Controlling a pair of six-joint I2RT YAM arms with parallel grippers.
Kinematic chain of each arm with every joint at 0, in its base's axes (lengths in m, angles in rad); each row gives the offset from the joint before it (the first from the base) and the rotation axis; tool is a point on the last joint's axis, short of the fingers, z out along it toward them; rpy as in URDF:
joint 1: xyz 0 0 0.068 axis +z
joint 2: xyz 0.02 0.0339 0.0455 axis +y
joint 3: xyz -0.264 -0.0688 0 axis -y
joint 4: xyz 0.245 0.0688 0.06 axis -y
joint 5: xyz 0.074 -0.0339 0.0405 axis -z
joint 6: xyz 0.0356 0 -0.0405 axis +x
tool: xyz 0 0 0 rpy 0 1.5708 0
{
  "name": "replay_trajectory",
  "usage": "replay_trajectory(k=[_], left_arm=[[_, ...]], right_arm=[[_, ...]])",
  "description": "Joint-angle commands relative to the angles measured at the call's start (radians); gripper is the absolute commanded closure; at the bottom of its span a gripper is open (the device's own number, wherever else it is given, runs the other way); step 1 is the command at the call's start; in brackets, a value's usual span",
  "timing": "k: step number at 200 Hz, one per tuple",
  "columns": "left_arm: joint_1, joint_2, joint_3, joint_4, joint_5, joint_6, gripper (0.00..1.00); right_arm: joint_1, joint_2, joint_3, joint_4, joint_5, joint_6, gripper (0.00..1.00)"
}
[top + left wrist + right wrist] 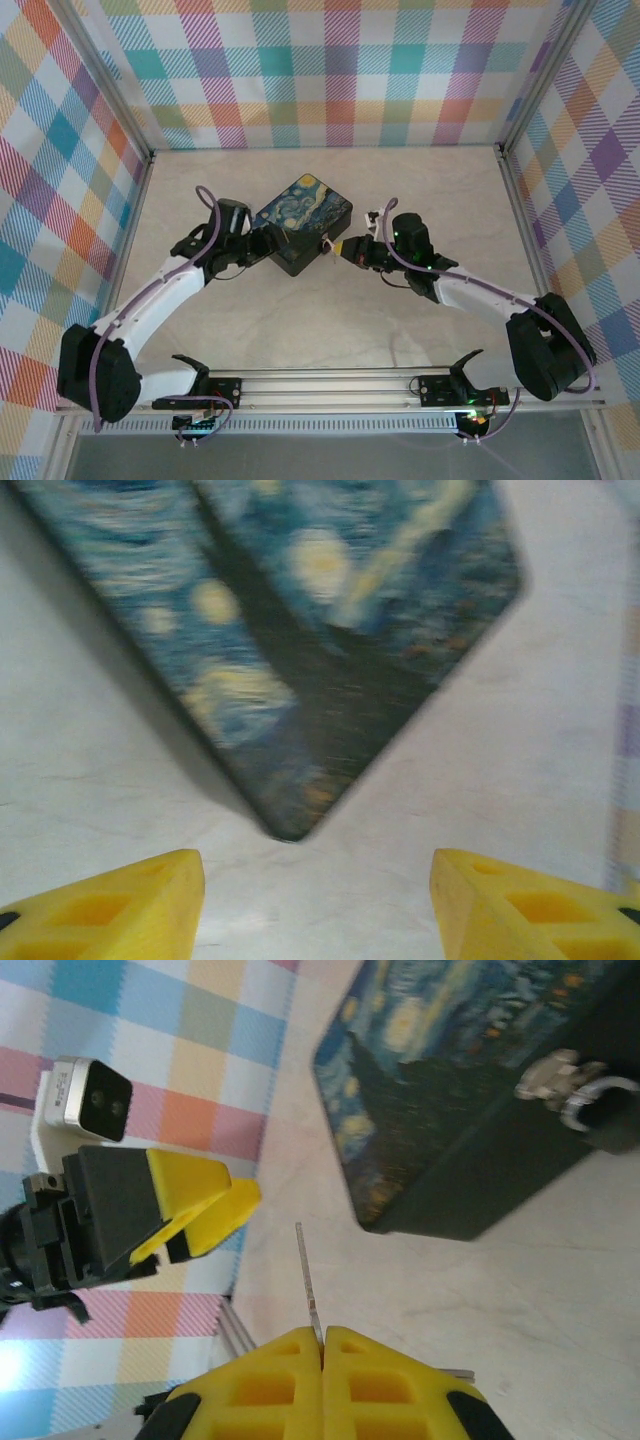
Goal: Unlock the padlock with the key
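The padlock (575,1085), a small silvery lock, hangs on the dark side of the night-sky box (440,1090); from above the padlock (326,243) sits at the box's (302,222) near right side. My right gripper (322,1338) is shut on the key (308,1280), whose thin blade sticks out past the fingertips, apart from the padlock. My right gripper (345,250) hovers just right of the lock. My left gripper (318,890) is open, its yellow fingers (130,905) wide apart, with the box's corner (290,820) just beyond them and nothing between them. From above, my left gripper (262,243) sits at the box's left side.
The pale tabletop (330,320) is walled by checked panels (330,70) at the back and sides. An aluminium rail (330,385) runs along the near edge. My left gripper (190,1205) appears opposite, in the right wrist view.
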Motion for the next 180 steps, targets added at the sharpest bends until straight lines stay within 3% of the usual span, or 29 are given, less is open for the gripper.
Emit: replay_trajectory(k=[1, 91, 118, 156, 180], left_arm=[[-0.006, 0.068, 0.064, -0.145, -0.160, -0.006, 0.37], [-0.003, 0.259, 0.088, 0.075, -0.138, -0.038, 0.38], [0.017, 0.283, 0.064, 0.151, -0.131, -0.040, 0.44], [0.091, 0.284, 0.018, 0.181, -0.142, -0.026, 0.61], [0.138, 0.301, 0.006, 0.253, -0.072, 0.022, 0.67]], right_arm=[[-0.004, -0.030, 0.040, -0.165, 0.017, -0.114, 1.00], [-0.004, -0.009, 0.037, -0.150, -0.013, -0.096, 1.00], [-0.003, 0.002, 0.043, -0.149, -0.029, -0.095, 1.00], [-0.003, 0.002, 0.042, -0.157, -0.031, -0.096, 1.00], [-0.003, 0.012, 0.042, -0.151, -0.036, -0.091, 1.00]])
